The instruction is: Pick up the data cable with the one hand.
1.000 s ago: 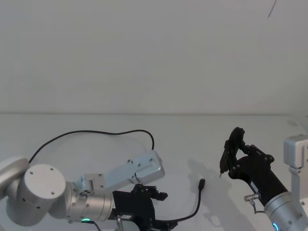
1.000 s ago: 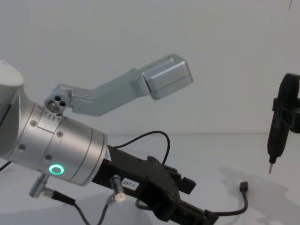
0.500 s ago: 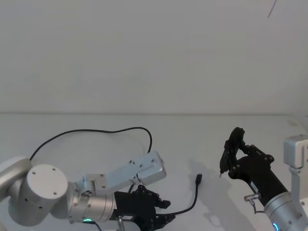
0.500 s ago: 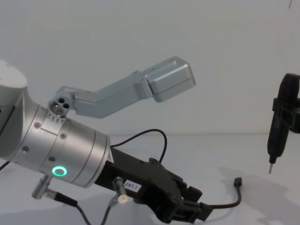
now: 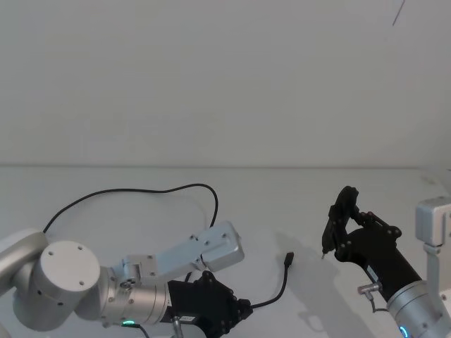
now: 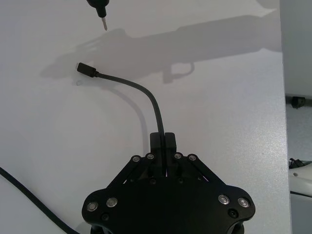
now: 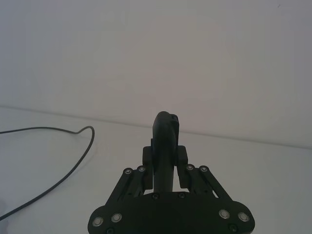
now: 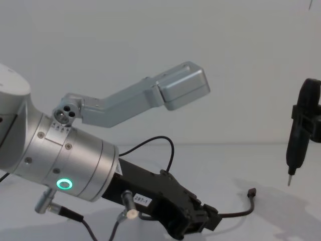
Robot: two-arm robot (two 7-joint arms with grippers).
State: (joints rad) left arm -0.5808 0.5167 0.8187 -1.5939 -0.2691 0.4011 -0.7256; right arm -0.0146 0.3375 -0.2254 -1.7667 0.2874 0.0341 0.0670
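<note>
The data cable (image 5: 134,190) is a thin black cord arcing across the white table, ending in a small dark plug (image 5: 287,259). My left gripper (image 5: 243,308) sits low at the near edge, shut on the cable a short way behind the plug. In the left wrist view its fingertips (image 6: 162,138) pinch the cord, which curves on to the plug (image 6: 85,69). The chest view shows the left gripper (image 8: 213,218) with the plug end (image 8: 252,191) sticking out, raised off the table. My right gripper (image 5: 344,222) hovers at the right, shut on a black pen-like tool (image 8: 296,145).
A silver camera housing (image 5: 215,246) juts from the left wrist above the gripper. A white bracket (image 5: 433,222) stands at the right edge. The table's edge (image 6: 282,97) runs close by in the left wrist view. A plain white wall lies behind.
The left gripper's fingers closed on the cable. The plug end rose and shifted slightly left, and the far cable loop slid left. The right arm has not moved.
</note>
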